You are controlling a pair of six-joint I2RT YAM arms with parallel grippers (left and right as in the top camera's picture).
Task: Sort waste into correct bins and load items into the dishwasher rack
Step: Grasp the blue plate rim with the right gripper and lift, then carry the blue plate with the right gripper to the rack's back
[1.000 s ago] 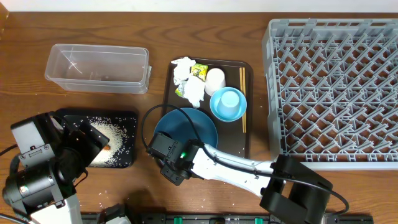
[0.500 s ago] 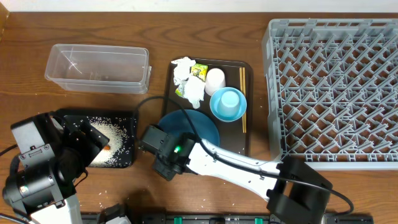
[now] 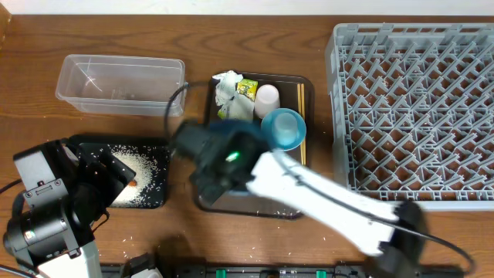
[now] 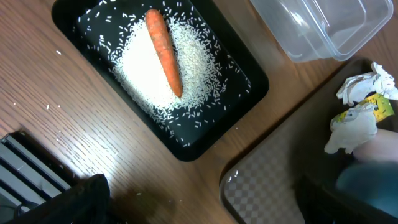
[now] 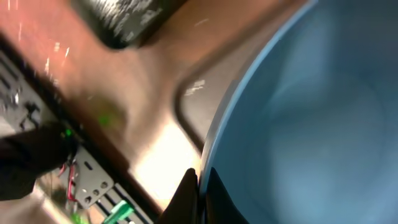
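Plate (image 5: 298, 124) is the worry. The right gripper (image 5: 198, 186) pinches only its thin rim, at the near-left corner of the brown serving tray (image 3: 289, 78). I reckon it could slip, or swing into the light-blue bowl (image 3: 283, 127) on that tray. Right wrist shows the pinch, but overhead the arm hides it. Only left wrist shows the whole carrot (image 4: 164, 50) lying on rice (image 4: 140, 68), left of the tray.

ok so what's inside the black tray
The black tray holds a pile of white rice, stray grains around it, and an orange carrot lying on the pile. The floor under the rice is covered, so nothing beneath can be checked.
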